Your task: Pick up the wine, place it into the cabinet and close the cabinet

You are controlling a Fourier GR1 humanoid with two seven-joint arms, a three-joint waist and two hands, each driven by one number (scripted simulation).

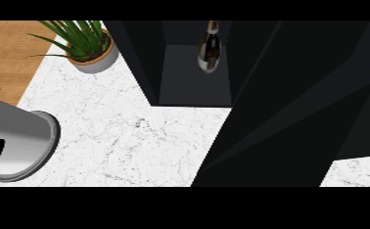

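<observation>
The head view looks steeply down on a white marble counter [137, 140] veined with fine grey lines. No writing or brand can be read anywhere; the wine bottle [209, 52] shows no legible label. The bottle is dark glass with a brownish sheen on its body and a slim neck that points toward the far side. It stands inside the open black cabinet [192, 76], on the cabinet's grey floor, toward the far right part of the opening. It touches no robot hand.

The cabinet is a tall dark box at the far middle of the counter, with its left wall slanting toward the near side. To its right a large black panel [289, 115], which looks like the cabinet's door or side, fills most of the right half of the view and hides the counter beneath it, except for a small white corner at the near right.

At the far left stands a potted plant [90, 47] with long green leaves in a round grey pot. Beyond and beside it the marble gives way to a strip of brown wood [18, 57]. At the near left edge a rounded grey forearm [25, 145] comes into view. Neither robot hand can be seen, so their state cannot be told.
</observation>
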